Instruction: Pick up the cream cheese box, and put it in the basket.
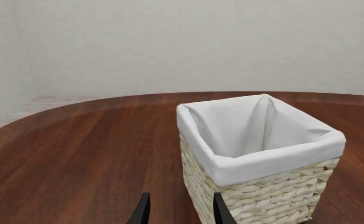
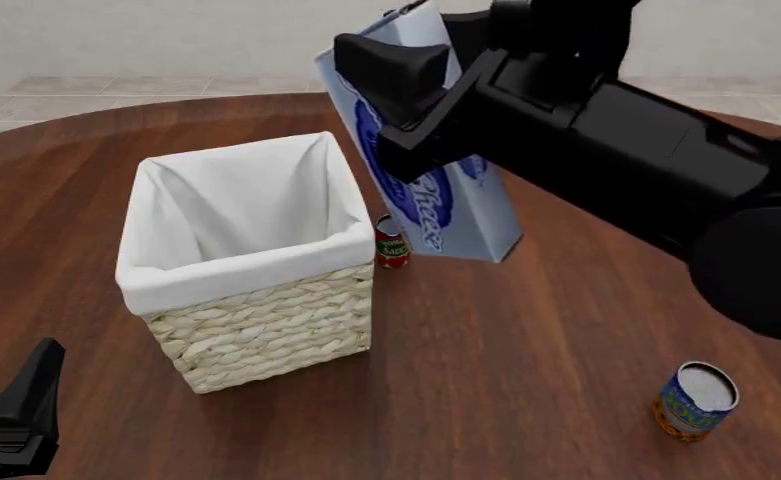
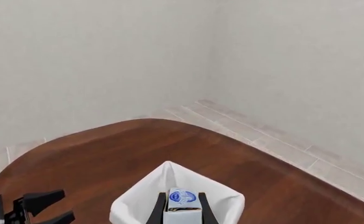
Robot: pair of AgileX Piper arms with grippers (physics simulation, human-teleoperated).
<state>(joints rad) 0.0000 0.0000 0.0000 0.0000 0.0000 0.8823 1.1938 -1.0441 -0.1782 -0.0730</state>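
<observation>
The cream cheese box (image 2: 433,150) is held aloft in the right gripper (image 2: 404,120), jaws closed on it, long axis tilted steeply downward. It hangs toward the far side of the table, just right of the basket (image 2: 250,300), whose open mouth lies to its left. In the right wrist view the box (image 3: 182,200) is seen above the liner. The left gripper (image 1: 178,210), parted and empty, rests near the near-left edge.

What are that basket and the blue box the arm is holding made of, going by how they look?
The basket looks like pale woven wicker, judging by its braided rows, with a smooth white cloth liner folded over the rim. The cream cheese box, clamped in the right gripper, seems printed cardboard: flat faces, sharp edges, a slightly glossy blue logo.
</observation>
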